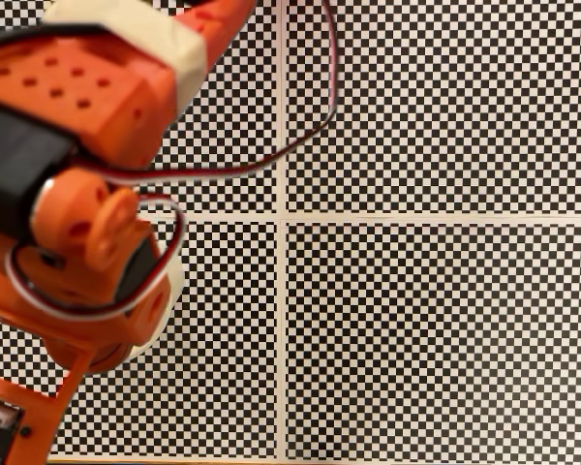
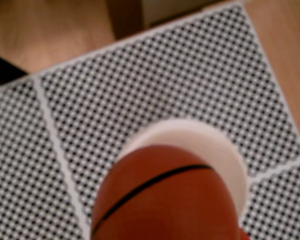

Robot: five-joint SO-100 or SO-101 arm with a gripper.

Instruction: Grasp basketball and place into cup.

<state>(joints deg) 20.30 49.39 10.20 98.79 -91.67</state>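
1. We cannot tell how the gripper's fingers stand: in the wrist view the basketball (image 2: pixel 165 200) crowds the bottom of the frame and hides them, and in the fixed view the arm's own body (image 1: pixel 77 184) covers that spot.
2. We see one basketball, dark orange and smooth, close to the wrist camera and blurred. A single black seam line arcs across it from lower left to upper right; a round ball gives us no long axis to name.
3. One cup (image 2: pixel 210 142) sits just behind and beneath the ball in the wrist view, its cream-white round rim showing as a crescent above and to the right of it. We cannot tell whether ball and rim touch.
4. In the fixed view, a pale curved edge (image 1: pixel 170 300) peeks out from under the arm at lower left; we take it for the cup's wall.
5. The arm is boxy bright-orange plastic with a black motor block, a pale band and looping dark cables.
6. The checkerboard mat (image 1: pixel 436 329), fine black-and-white squares split by pale lines, lies on a wooden surface (image 2: pixel 50 30).
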